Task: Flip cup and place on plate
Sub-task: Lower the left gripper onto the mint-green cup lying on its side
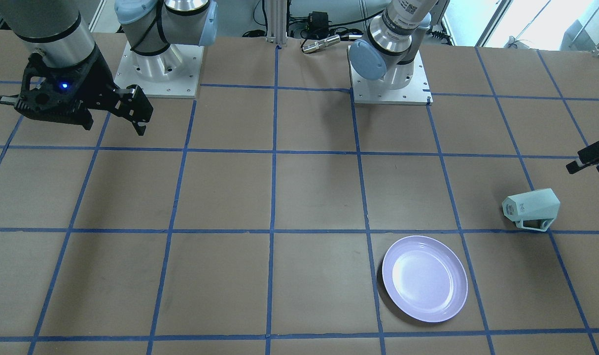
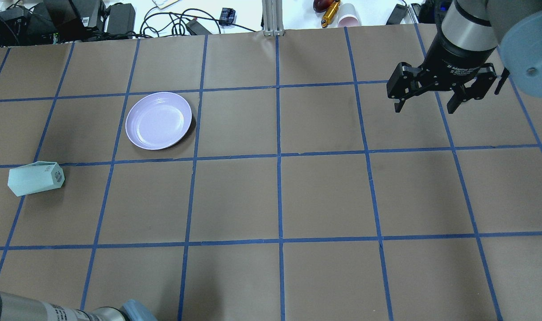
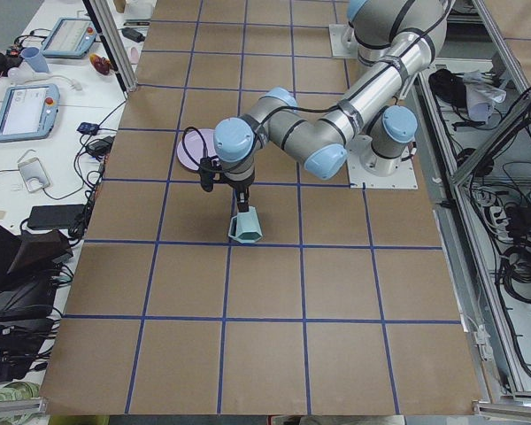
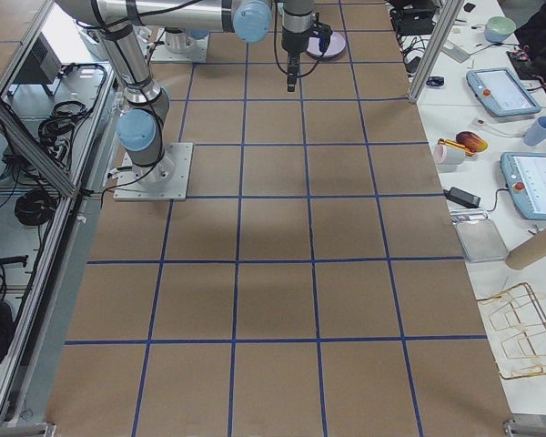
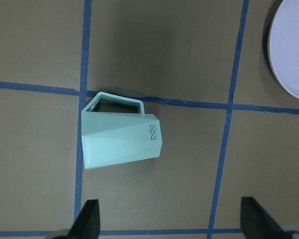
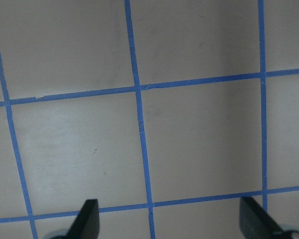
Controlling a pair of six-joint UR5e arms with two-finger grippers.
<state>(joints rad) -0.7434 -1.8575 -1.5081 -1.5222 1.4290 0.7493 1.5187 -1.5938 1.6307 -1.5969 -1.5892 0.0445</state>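
Observation:
The cup [image 1: 531, 209] lies on its side on the brown table, pale mint green, with its angular handle flat against the table in the left wrist view [image 5: 120, 138]. The lavender plate [image 1: 425, 278] sits empty, right side up, a short way from it; the overhead view shows the plate [image 2: 159, 120] beyond and to the right of the cup [image 2: 35, 178]. My left gripper [image 5: 172, 226] is open and empty, hovering above the cup without touching it. My right gripper [image 2: 426, 104] is open and empty, high over the far right of the table.
Blue tape lines divide the table into squares. The two arm bases [image 1: 156, 69] [image 1: 390, 81] stand at the robot's edge. Cables, a bottle and a pink cup [image 2: 349, 20] lie beyond the table's far edge.

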